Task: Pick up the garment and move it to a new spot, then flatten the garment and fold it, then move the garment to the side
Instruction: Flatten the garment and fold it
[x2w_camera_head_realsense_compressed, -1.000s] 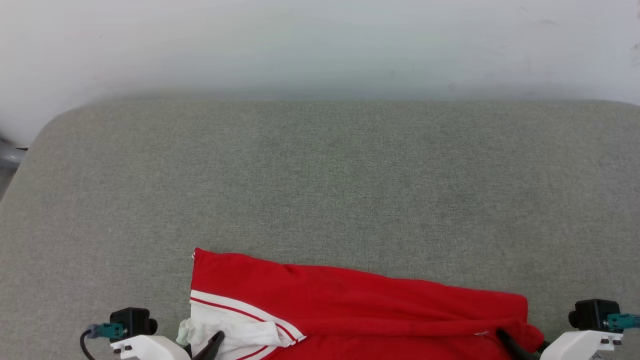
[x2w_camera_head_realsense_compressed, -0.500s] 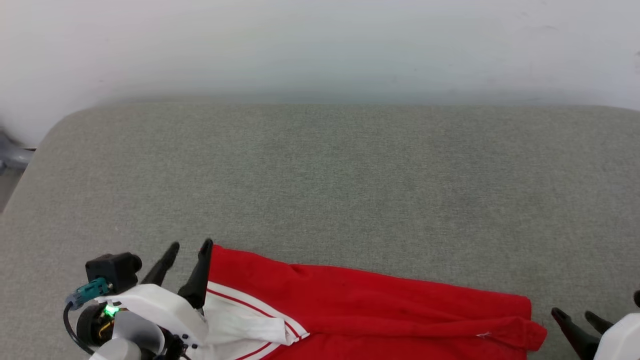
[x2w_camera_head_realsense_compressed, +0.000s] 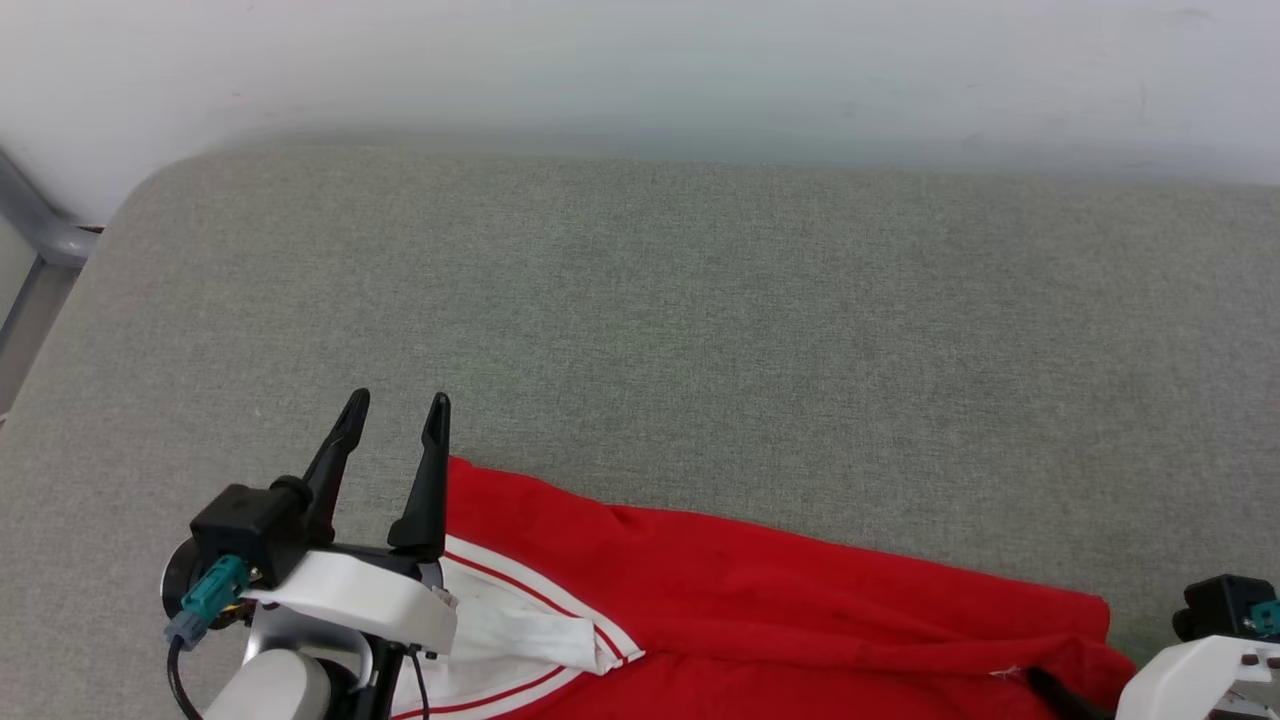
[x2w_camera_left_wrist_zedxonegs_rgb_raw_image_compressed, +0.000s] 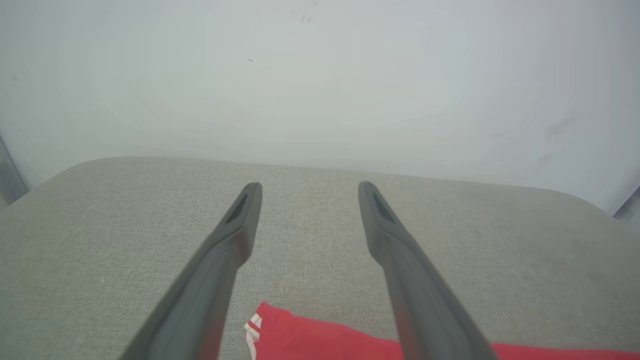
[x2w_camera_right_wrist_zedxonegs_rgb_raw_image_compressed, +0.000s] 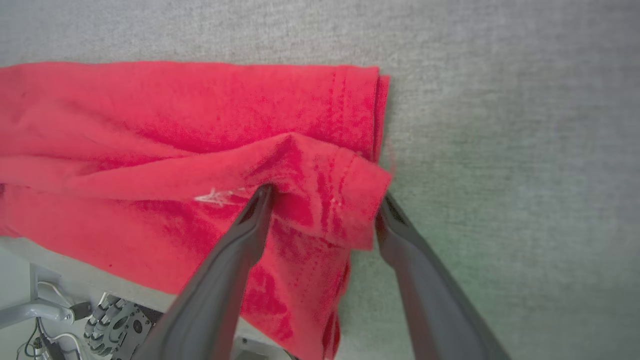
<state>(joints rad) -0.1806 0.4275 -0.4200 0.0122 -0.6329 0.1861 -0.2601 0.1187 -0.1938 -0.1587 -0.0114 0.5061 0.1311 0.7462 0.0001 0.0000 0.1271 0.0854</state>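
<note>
Left hand (x2w_camera_head_realsense_compressed: 399, 397) sat open by the shirt's (x2w_camera_head_realsense_compressed: 760, 600) left corner, right hand (x2w_camera_right_wrist_zedxonegs_rgb_raw_image_compressed: 326, 192) open straddling its right end, shirt lying crosswise.

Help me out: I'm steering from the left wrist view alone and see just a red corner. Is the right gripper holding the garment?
Observer: No, the right gripper is open, its fingers straddling a raised fold of the garment.
Operator: What's at the garment's end near my arm?
Observer: A white sleeve with red-striped trim, lying just beside the open left gripper.
</note>
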